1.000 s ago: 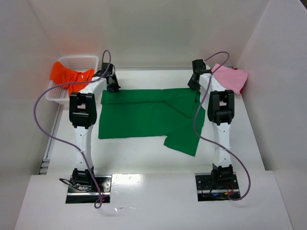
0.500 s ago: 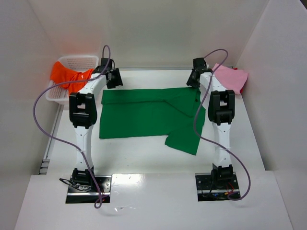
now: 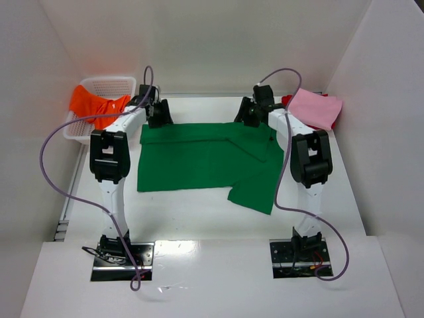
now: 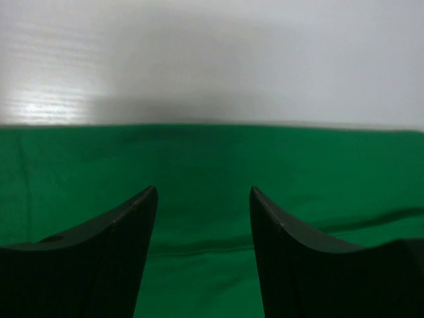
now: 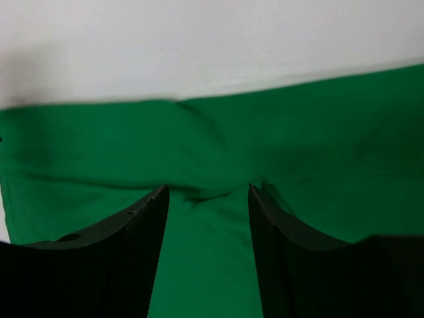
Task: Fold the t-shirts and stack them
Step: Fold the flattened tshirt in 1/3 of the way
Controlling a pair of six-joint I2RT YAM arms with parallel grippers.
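Observation:
A bright green t-shirt (image 3: 199,159) lies flat mid-table, folded lengthwise, one sleeve (image 3: 255,192) sticking out toward the front right. My left gripper (image 3: 158,114) hovers open over its far left corner; the left wrist view shows green cloth (image 4: 205,179) between the spread fingers (image 4: 119,225), nothing pinched. Over the shirt's far edge right of centre, my right gripper (image 3: 250,112) stands open too, with cloth (image 5: 209,159) under its fingers (image 5: 132,232). An orange t-shirt (image 3: 93,106) hangs over the basket. A pink t-shirt (image 3: 317,108) lies at the far right, with a bit of red (image 3: 286,100) beside it.
A white mesh basket (image 3: 106,86) stands at the far left corner. White walls (image 3: 384,99) enclose the table on three sides. The arm bases (image 3: 122,252) sit at the near edge, purple cables looping from them.
Both grippers went from shut to open, letting go of the green shirt's far edge. The right gripper moved left along that edge; the left one lifted slightly. The shirt lies still.

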